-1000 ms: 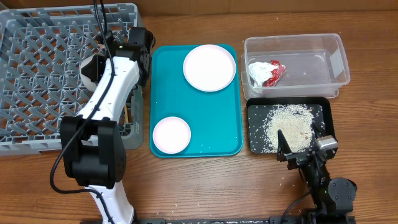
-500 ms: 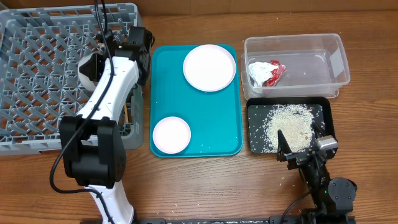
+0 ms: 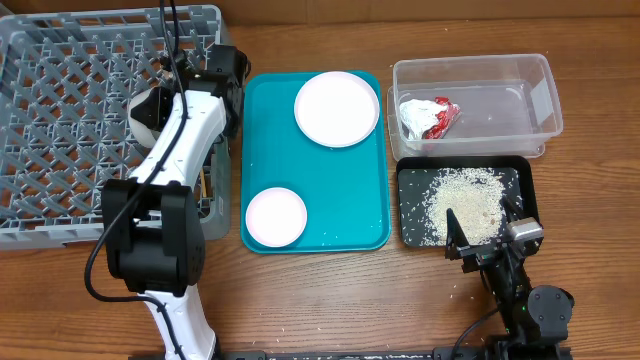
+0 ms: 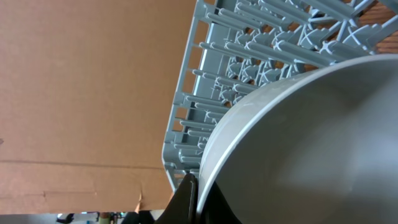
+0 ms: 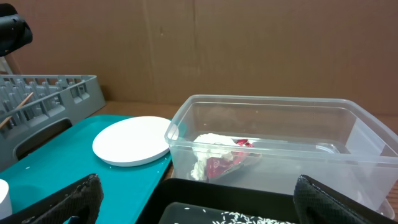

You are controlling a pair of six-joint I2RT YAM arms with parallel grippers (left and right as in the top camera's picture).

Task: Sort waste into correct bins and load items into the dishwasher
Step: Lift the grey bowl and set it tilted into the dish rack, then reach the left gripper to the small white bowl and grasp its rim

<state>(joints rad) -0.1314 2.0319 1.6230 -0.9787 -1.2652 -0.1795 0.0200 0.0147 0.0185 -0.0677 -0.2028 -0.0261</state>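
Overhead, left gripper (image 3: 168, 96) clamps the rim of a pale bowl (image 3: 145, 110) over the grey rack (image 3: 60, 120); right gripper (image 3: 484, 223) stands wide by the black tray (image 3: 412, 180).

Grey plas. rack (image 3: 60, 120), clr plas. tub (image 3: 470, 62), wood tbl (image 3: 330, 300).

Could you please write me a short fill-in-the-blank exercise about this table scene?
The rice grains lie in the ___ tray.
The red-and-white scrap sits inside the ___ tub.
The left gripper grips a bowl over the grey ___.
The right gripper is ___.
Missing: black; clear; dish rack; open.
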